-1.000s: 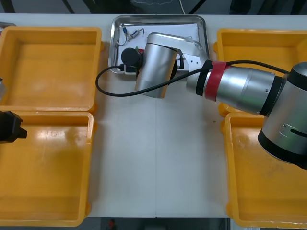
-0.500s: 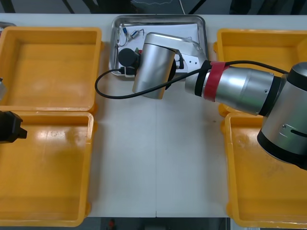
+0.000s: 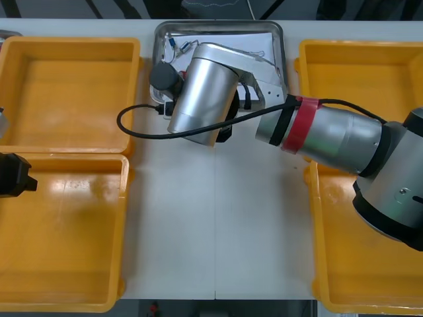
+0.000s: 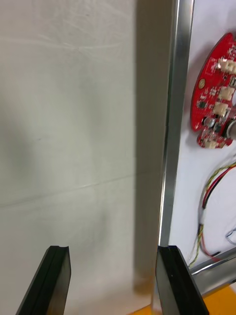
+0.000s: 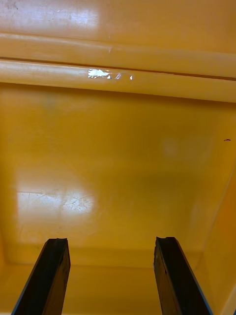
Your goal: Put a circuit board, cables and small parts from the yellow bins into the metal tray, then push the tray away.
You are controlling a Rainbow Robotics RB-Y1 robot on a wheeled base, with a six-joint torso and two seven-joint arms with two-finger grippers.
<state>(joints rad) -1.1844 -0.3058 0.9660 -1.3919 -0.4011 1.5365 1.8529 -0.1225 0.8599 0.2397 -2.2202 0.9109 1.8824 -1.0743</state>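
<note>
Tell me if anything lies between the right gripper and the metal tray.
Nothing visible. The open right gripper hangs over bare table, one finger beside the metal tray rim. The left gripper hovers over a yellow bin.

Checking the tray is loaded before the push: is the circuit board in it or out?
In. The red circuit board lies inside the metal tray, on its white lining, past the rim.

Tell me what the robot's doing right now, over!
Right gripper open over the table, one finger beside the rim of the metal tray. Left gripper open, parked over a yellow bin. Circuit board and red and yellow cable in the tray.
</note>
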